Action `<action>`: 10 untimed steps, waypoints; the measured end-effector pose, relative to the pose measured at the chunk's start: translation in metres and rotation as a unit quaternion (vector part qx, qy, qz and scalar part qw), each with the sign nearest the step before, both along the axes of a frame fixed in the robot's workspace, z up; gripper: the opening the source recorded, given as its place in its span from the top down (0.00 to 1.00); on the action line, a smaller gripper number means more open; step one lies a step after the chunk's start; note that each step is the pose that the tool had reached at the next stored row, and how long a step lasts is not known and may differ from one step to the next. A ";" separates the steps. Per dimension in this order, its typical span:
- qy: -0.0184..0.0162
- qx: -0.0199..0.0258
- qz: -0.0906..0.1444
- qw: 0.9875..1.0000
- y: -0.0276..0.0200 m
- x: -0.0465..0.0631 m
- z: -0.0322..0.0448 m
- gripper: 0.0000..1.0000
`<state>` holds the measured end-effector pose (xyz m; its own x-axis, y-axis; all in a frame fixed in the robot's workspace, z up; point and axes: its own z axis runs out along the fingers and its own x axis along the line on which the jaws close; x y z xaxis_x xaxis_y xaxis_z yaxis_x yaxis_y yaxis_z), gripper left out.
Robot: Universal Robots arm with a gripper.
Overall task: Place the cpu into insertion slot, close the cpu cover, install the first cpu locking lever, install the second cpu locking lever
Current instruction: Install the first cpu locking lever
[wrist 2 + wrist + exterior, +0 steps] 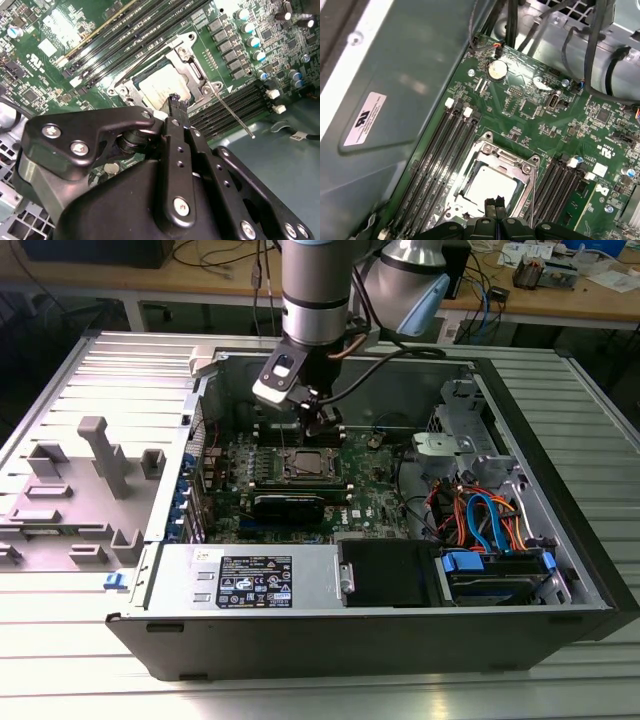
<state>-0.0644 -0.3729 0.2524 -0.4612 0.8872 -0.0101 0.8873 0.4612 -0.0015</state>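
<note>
- Black gripper [177, 103] linkage sits closest in the second wrist view; its fingers [491, 204] are clenched tip to tip with nothing between them.
- In both wrist views the cpu [492, 186] lies flat in the insertion slot, silver-grey top up. The slot's contact field is hidden beneath it.
- The cpu cover [507, 159] is down around the chip, which shows through its square opening.
- A thin locking lever [232, 111] leaves one corner of the socket. Its long axis runs slantwise across the neighbouring memory slots [235, 102], so I judge it not yet latched.
- In the exterior view the cpu lies at about six to seven o'clock from the fingertips and near them. They hang close above its edge rather than over its middle, and whether they touch anything I cannot tell.
- The open computer case [330, 640] lies on its side on the counter [60, 640].
</note>
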 end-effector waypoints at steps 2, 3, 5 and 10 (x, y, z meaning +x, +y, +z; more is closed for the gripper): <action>0.000 0.000 0.005 1.000 0.0000 0.000 0.0026 0.89; 0.000 0.000 0.008 1.000 0.0000 0.000 0.0031 0.89; 0.000 0.000 0.020 1.000 0.0001 0.000 0.0032 0.89; 0.000 0.000 0.074 0.997 0.0000 0.000 0.0034 0.89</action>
<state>-0.0649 -0.3728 0.2558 -0.5863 0.8100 -0.0100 0.8101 0.5863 -0.0014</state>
